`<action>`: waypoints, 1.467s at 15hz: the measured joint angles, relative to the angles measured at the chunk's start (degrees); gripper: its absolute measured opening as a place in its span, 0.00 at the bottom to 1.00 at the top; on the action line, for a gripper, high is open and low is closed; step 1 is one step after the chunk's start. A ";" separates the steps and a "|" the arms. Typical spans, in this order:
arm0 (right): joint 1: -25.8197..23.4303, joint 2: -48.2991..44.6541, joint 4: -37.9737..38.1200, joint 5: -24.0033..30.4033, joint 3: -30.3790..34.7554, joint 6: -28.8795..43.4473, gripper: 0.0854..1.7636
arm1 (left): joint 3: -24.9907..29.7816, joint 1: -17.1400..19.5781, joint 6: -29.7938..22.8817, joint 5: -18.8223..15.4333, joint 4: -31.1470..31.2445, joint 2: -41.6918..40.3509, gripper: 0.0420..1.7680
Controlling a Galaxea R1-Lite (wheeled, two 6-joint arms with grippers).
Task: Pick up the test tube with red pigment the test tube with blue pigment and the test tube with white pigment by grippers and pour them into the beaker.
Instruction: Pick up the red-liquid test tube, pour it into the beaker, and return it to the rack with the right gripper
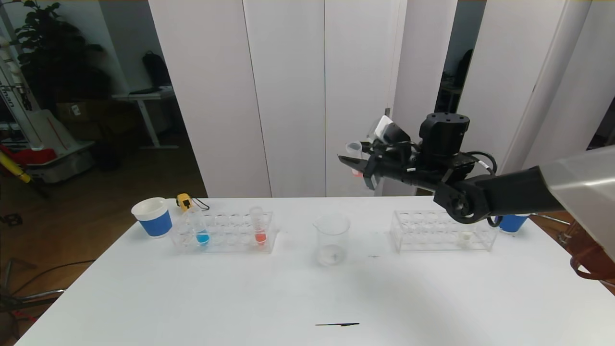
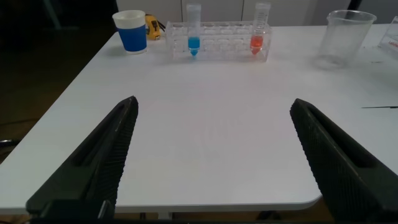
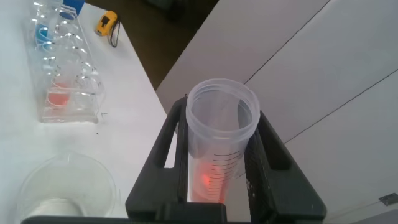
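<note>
The blue tube point(image 1: 202, 230) stands in the left rack point(image 1: 223, 233), the empty beaker point(image 1: 331, 239) mid-table. Above and just right, the right gripper point(image 1: 356, 166) clamps a red tube point(image 3: 217, 140). Only the left wrist view shows the left gripper point(image 2: 211, 155), spread wide, holding nothing.

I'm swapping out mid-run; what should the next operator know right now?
Right gripper: shut on a test tube with red pigment, raised above and just right of the beaker.
Left gripper: open, low over the near table edge.
Test tube with blue pigment is in the left rack, test tube with white pigment in the right rack.
Left: all three pours.
</note>
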 joint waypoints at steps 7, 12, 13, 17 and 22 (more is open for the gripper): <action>-0.44 0.02 -1.65 4.88 4.83 -19.57 0.30 | 0.00 0.02 0.00 0.00 0.02 0.00 0.99; -1.57 0.44 -1.35 8.62 5.21 -30.12 0.30 | 0.00 0.02 0.00 0.00 0.00 0.00 0.99; -1.52 0.71 -1.62 8.59 4.91 -31.96 0.30 | 0.00 0.02 0.00 0.00 0.00 0.00 0.99; -1.18 2.08 -1.71 8.59 3.75 -39.78 0.30 | 0.00 0.00 0.00 0.00 0.00 0.00 0.99; -1.27 4.38 -1.79 10.06 1.62 -46.58 0.30 | 0.00 0.00 0.00 0.00 0.00 0.00 0.99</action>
